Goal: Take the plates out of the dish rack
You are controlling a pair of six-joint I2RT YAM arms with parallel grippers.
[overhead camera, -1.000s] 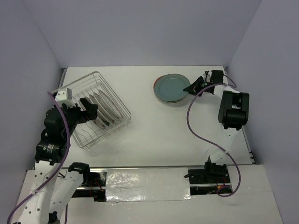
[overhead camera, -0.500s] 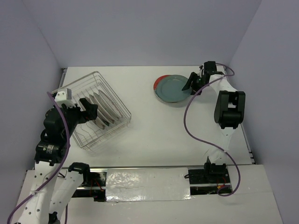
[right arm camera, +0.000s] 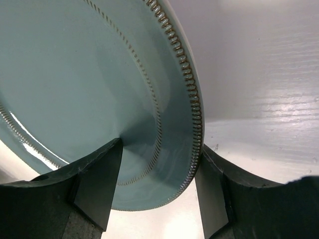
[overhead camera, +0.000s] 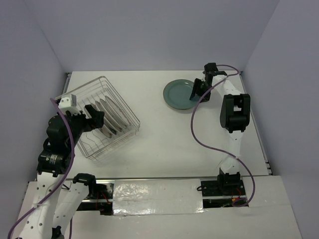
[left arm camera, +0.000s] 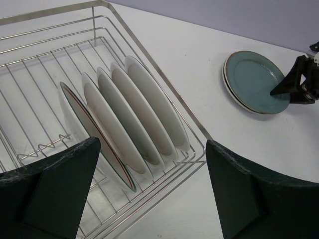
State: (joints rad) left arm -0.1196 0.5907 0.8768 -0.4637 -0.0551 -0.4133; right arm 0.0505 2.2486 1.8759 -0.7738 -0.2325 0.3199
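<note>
White table (overhead camera: 164,139), lilac walls (overhead camera: 149,35), silvery sheet (overhead camera: 157,196)

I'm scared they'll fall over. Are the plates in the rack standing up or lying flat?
Standing up. The plates sit on edge in a row between the wires of the rack, leaning a little.

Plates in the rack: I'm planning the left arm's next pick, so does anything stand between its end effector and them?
Nothing visible does. The open left end effector hangs over the dish rack, the upright plates straight ahead; only the rack's own wires surround them.
</note>
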